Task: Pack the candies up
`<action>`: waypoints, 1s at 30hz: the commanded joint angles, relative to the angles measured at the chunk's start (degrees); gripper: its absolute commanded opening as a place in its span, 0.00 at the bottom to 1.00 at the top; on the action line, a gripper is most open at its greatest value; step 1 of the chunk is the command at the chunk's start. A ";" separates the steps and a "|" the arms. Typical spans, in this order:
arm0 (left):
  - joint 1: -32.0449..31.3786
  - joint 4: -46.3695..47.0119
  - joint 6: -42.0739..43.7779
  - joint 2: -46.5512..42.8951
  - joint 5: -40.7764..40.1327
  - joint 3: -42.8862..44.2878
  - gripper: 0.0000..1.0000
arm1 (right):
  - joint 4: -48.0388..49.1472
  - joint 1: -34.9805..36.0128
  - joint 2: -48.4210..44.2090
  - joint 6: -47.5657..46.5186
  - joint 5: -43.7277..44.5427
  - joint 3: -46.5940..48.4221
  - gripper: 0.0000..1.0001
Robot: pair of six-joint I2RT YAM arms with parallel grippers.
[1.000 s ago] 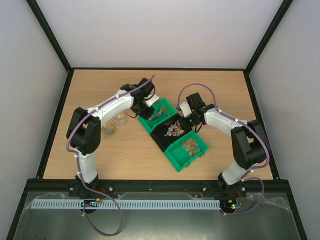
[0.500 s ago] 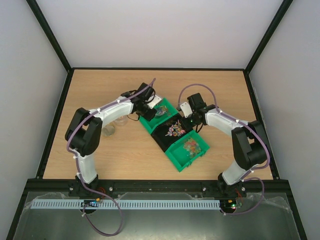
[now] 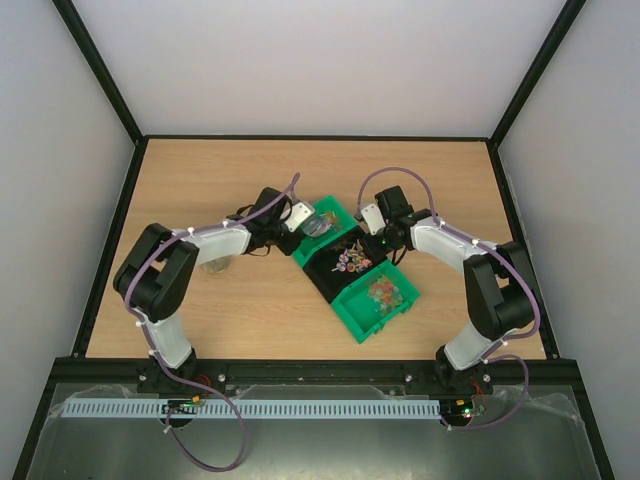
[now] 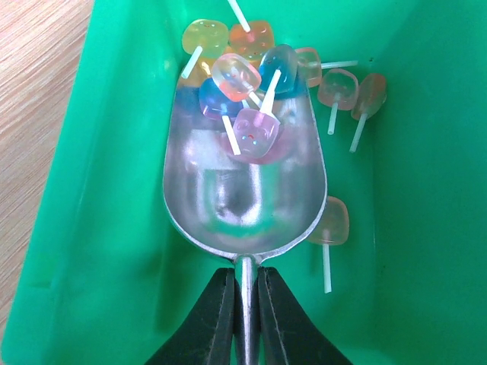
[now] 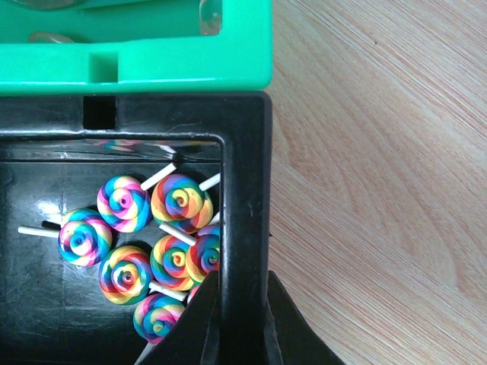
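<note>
Inside the far green bin (image 4: pixel 99 228), my left gripper (image 4: pixel 245 277) is shut on the handle of a small metal scoop (image 4: pixel 243 198). Several translucent cube candies (image 4: pixel 251 129) on white sticks lie in the scoop's front, and more candies (image 4: pixel 335 220) are loose on the bin floor. My right gripper (image 5: pixel 242 293) is shut on the right wall of the black bin (image 5: pixel 243 190), which holds several rainbow swirl candies (image 5: pixel 181 201). In the top view the left gripper (image 3: pixel 300 220) is at the far green bin (image 3: pixel 330 207) and the right gripper (image 3: pixel 378 240) is at the black bin (image 3: pixel 318 272).
A near green bin (image 3: pixel 360 318) with small mixed candies sits against the black bin, and the three form a diagonal row. A glass jar (image 3: pixel 213 265) stands beside the left forearm. Bare wooden table (image 5: pixel 380 190) lies right of the black bin.
The left arm has dropped lower and drawn back a little, and the scoop now sits inside the far green bin. The right arm and the bins have not moved.
</note>
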 commanded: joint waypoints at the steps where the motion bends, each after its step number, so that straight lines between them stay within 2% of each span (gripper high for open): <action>1: 0.75 5.80 0.06 -1.44 2.60 -3.07 0.02 | -3.96 0.85 -0.08 -0.62 -0.10 0.46 0.01; 21: 5.29 18.10 -0.55 -16.50 8.44 -16.65 0.02 | -3.57 -1.86 3.11 2.98 1.68 3.51 0.01; 30: 10.49 12.38 0.95 -26.80 13.11 -16.84 0.02 | -2.61 -1.86 3.99 4.44 0.84 5.05 0.01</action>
